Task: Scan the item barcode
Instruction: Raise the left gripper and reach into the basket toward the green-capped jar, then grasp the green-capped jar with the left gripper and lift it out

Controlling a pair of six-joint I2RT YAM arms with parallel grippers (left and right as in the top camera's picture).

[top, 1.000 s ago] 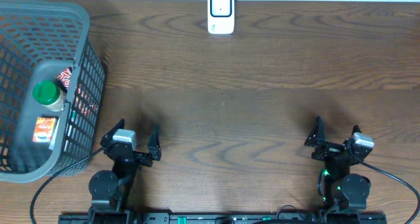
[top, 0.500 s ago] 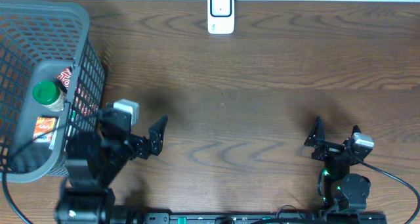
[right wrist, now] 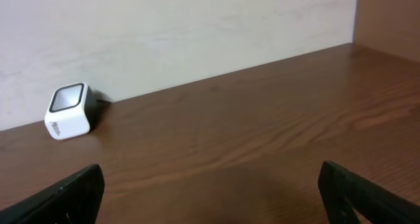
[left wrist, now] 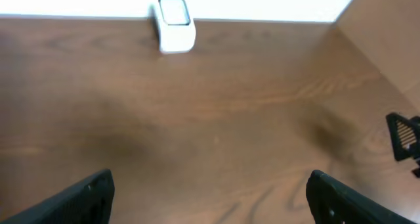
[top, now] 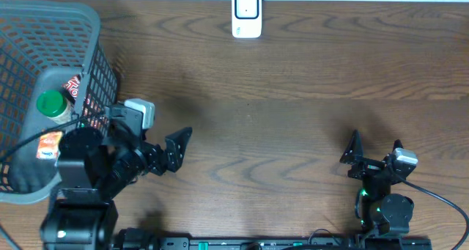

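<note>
Overhead: my left end effector (top: pixel 154 141) stands wide and empty, left of the scanner (top: pixel 247 14) and well short of it. My right end effector (top: pixel 375 149) is also wide and empty, right of the scanner. The green-lidded jar (top: pixel 51 103) sits in the basket (top: pixel 91 30), far left of the scanner.
Left wrist: scanner ahead on the counter (left wrist: pixel 216 112), fingers (left wrist: pixel 85 198) spread.
Right wrist: scanner far left, against the wall.

From overhead I have the basket (top: pixel 94 19) at the far left of the table (top: pixel 293 118). A jar (top: pixel 53 105) and a packet (top: pixel 49 145) lie inside it, the packet nearer me. The scanner (top: pixel 247 14) stands at the far edge, about midway across. My left gripper (left wrist: pixel 209 196) is just beside the basket's right wall. My right gripper (top: pixel 376 149) sits well apart, near right.
</note>
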